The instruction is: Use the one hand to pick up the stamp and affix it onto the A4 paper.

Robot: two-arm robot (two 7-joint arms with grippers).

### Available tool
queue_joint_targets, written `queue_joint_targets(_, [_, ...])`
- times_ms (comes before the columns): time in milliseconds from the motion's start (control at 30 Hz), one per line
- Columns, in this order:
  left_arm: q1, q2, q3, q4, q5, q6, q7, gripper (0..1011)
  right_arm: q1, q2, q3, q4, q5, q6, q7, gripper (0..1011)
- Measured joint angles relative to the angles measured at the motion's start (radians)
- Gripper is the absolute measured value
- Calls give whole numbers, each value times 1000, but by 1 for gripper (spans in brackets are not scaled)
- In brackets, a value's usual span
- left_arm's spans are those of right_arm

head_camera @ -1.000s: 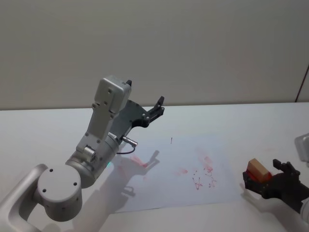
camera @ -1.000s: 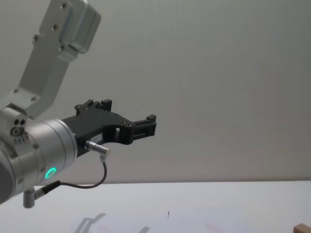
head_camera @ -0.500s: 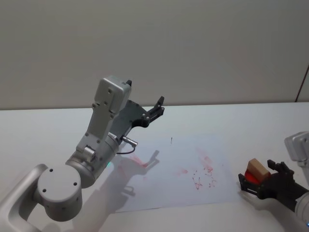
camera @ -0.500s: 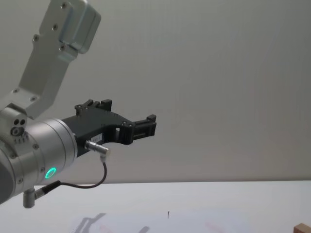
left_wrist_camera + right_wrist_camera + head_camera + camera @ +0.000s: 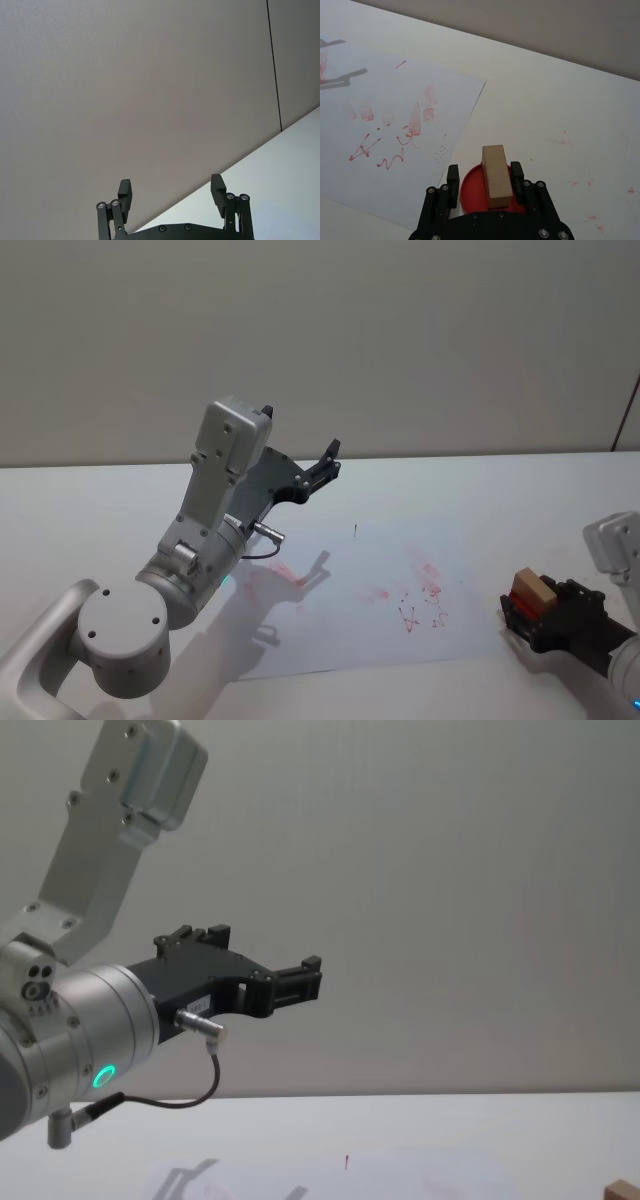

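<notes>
My right wrist view gives the closest look: my right gripper has its jaws parted around the stamp, one finger right against the block's side and the other standing off it with a gap, so nothing is clamped. That view also shows what the stamp stands on, a round red ink pad, which the head view shows as just a red sliver under the block.

The head view places it all: the stamp sits near the right, near end of the table, just off the right edge of the A4 paper, with my right gripper reaching in from the right. The chest view catches just a corner of the stamp.

The stamp's long axis runs parallel to my fingers, pointing away from the wrist roughly towards the table's back edge (back and to the left in the scene).

My left gripper hangs raised above the table, just left of the head view's middle, jaws wide apart and empty.
</notes>
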Motion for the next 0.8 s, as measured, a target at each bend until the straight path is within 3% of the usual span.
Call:
queue_joint_targets(100, [0, 0, 0, 0, 0, 0, 0, 1001, 1, 0, 0, 1, -1, 0, 1, 566])
queue_joint_targets(400, [0, 0, 0, 0, 0, 0, 0, 1001, 3, -1, -1, 3, -5, 2, 4, 264])
queue_joint_targets(500, [0, 0, 0, 0, 0, 0, 0, 1001, 4, -1, -1, 4, -5, 2, 4, 217])
queue_joint_targets(800, [0, 0, 0, 0, 0, 0, 0, 1001, 12, 0, -1, 4, -23, -9, 21, 217])
